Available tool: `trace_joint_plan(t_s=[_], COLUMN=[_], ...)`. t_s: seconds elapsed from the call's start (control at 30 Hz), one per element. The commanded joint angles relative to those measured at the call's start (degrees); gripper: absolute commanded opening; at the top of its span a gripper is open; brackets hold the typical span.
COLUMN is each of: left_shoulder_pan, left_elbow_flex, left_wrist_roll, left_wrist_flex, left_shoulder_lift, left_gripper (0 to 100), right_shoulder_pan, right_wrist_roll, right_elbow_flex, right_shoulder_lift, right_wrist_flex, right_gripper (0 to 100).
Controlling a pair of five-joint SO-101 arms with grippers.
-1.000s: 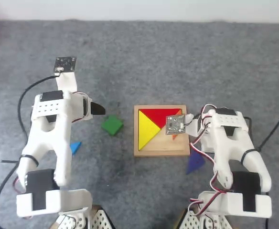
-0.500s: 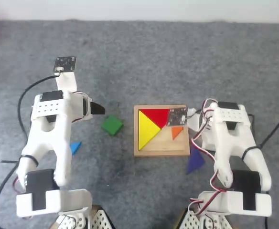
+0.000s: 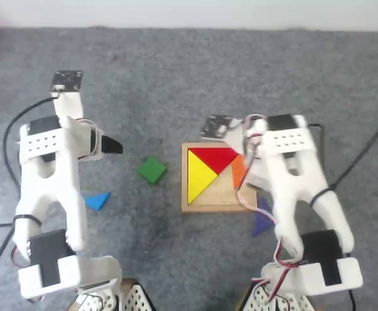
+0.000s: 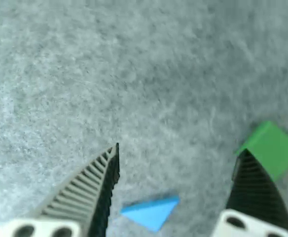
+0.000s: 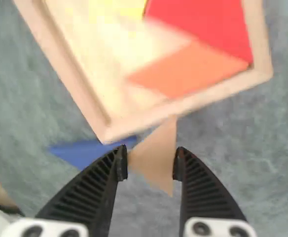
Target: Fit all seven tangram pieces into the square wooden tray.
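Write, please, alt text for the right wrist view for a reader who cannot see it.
The right arm's black end effector hangs over grey carpet, its fingers closed on a pale tan wooden triangle. Beside that lies a blue triangle, and beyond is the square wooden tray holding an orange piece, a red piece and a yellow piece.

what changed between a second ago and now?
The right gripper closed on a tan triangle and lifted it. The left gripper, open, shifted away from the tray. Red triangle, yellow triangle, green square, light blue triangle and dark blue triangle stayed put.
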Motion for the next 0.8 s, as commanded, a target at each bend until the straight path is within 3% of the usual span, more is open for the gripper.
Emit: trace_joint_plan(t_s=[0.0, 0.1, 0.23, 0.47, 0.77], left_shoulder_pan=[1.58, 6.59, 12.04, 16.26, 19.78], left_elbow_flex=[-3.56, -3.65, -7.16, -23.69, -24.57], left_wrist_roll=[-4.75, -7.65, -8.97, -7.38, -5.8], left_wrist_flex=[4.48, 6.51, 6.07, 11.52, 11.78], left_shoulder_lift=[-0.09, 1.32, 10.37, 27.43, 32.26], left_gripper=[36, 37, 39, 39, 38], right_shoulder_pan=[-5.58, -8.31, -8.92, -7.34, -6.11], right_wrist_roll=[-15.21, -24.97, -28.75, -28.4, -27.25], right_elbow_flex=[-2.9, -2.37, -1.14, 4.4, 4.57], right_shoulder_lift=[-0.13, -0.13, 0.22, -0.04, -0.04], right_wrist_flex=[-0.4, -3.47, -5.32, -9.1, -9.98], right_gripper=[12.1, 12.1, 12.1, 12.1, 12.1])
